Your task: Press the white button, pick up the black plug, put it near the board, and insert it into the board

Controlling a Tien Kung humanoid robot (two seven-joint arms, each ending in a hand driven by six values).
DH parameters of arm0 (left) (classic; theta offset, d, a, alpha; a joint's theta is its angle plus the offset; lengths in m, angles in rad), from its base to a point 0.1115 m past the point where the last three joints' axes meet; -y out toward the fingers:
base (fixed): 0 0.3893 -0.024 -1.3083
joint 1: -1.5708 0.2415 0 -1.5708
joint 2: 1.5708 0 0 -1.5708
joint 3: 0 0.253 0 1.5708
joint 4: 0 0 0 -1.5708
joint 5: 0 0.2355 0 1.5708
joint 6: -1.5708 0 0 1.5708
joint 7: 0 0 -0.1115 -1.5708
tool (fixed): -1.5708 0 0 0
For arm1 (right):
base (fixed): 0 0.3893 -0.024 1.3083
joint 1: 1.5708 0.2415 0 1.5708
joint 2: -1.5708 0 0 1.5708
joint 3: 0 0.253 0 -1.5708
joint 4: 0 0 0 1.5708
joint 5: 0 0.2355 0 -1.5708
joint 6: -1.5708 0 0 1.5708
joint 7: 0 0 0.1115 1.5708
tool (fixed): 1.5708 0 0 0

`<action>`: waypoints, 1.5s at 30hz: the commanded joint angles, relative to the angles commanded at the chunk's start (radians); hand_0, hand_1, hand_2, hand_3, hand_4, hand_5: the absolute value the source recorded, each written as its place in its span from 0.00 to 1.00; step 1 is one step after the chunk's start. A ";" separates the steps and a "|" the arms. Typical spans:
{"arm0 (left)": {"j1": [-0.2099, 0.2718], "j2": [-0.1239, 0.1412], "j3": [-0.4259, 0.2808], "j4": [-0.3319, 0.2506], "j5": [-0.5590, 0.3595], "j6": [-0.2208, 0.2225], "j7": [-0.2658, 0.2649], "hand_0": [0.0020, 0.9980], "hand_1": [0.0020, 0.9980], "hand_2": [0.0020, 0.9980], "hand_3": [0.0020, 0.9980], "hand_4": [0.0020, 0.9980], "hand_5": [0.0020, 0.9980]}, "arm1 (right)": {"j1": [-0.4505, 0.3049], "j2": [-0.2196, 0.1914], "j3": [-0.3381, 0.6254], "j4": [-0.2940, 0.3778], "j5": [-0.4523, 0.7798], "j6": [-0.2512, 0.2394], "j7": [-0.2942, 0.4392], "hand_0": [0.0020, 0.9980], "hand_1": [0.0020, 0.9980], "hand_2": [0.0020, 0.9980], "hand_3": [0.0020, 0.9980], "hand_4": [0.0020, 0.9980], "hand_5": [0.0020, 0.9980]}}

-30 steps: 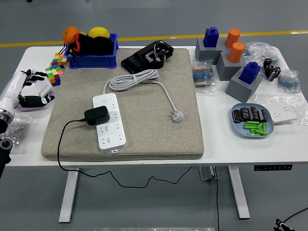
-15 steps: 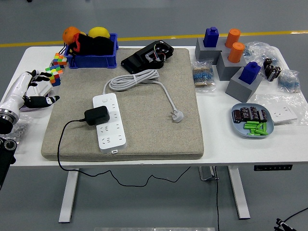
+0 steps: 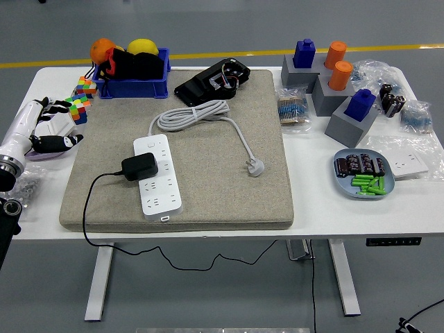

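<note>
Head view, near to far: white power board (image 3: 159,176) lies lengthwise on the grey felt mat (image 3: 208,194), its white button (image 3: 165,218) at the near end, and the black plug (image 3: 139,166) is seated in a middle socket, its black cable (image 3: 90,208) trailing off the mat's near-left edge, so the plug reads as already inserted. Left hand (image 3: 48,128) hovers over the table's left margin beside the mat, fingers loosely spread and holding nothing, apparently clear of the work. Farther back, the board's own white cord (image 3: 191,114) lies coiled on the mat, presumably kept unpowered.

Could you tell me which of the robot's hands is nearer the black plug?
Left. The left hand hovers left of the black plug; the right hand is out of view.
</note>
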 joint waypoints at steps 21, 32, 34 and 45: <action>0.003 -0.006 0.010 -0.003 -0.002 0.003 -0.001 0.73 0.80 0.72 0.78 0.87 0.00 | 0.001 0.000 -0.005 -0.002 0.002 0.001 0.000 0.72 0.69 0.68 0.60 0.72 0.41; 0.003 -0.008 0.019 -0.002 -0.002 0.001 0.002 0.73 0.80 0.74 0.81 0.87 0.00 | 0.003 -0.005 -0.010 -0.002 0.005 0.000 0.000 0.72 0.70 0.68 0.60 0.72 0.41; 0.003 -0.007 0.020 -0.002 -0.002 -0.001 0.004 0.73 0.80 0.74 0.81 0.87 0.00 | 0.003 -0.006 -0.010 -0.003 0.005 0.000 -0.001 0.72 0.70 0.68 0.60 0.72 0.41; 0.008 -0.008 0.022 -0.002 -0.002 -0.001 0.004 0.73 0.80 0.74 0.79 0.87 0.00 | 0.001 -0.007 -0.014 -0.003 0.007 0.000 -0.001 0.72 0.70 0.68 0.60 0.72 0.41</action>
